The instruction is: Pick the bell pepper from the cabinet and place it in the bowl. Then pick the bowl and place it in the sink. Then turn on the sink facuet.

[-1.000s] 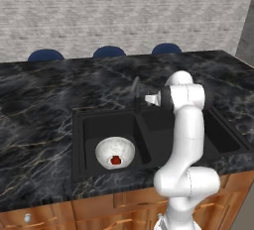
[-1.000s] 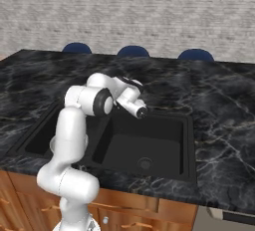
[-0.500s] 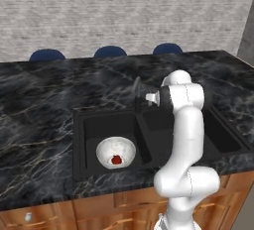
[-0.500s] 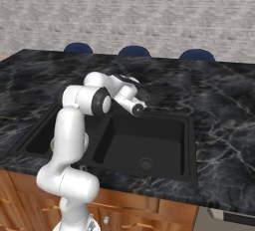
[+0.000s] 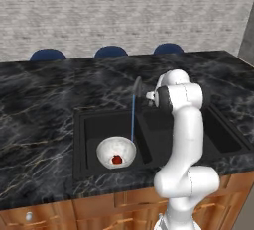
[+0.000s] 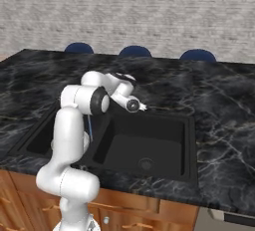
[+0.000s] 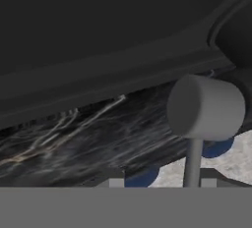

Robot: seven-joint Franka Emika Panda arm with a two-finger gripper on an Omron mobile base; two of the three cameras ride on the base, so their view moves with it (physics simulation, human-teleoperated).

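- Resting inside the bowl (image 5: 115, 152), the bell pepper (image 5: 117, 159) sits low in the sink (image 5: 82, 140), below and off to one side of our gripper (image 5: 150, 96).
- We see water falling from the sink facuet (image 5: 137, 86) just beside the gripper.
- We cannot tell how its jaws stand.

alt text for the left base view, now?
A thin blue stream of water runs from the sink faucet into the left basin of the black sink, beside the bowl holding the bell pepper. The white arm's gripper sits at the faucet.
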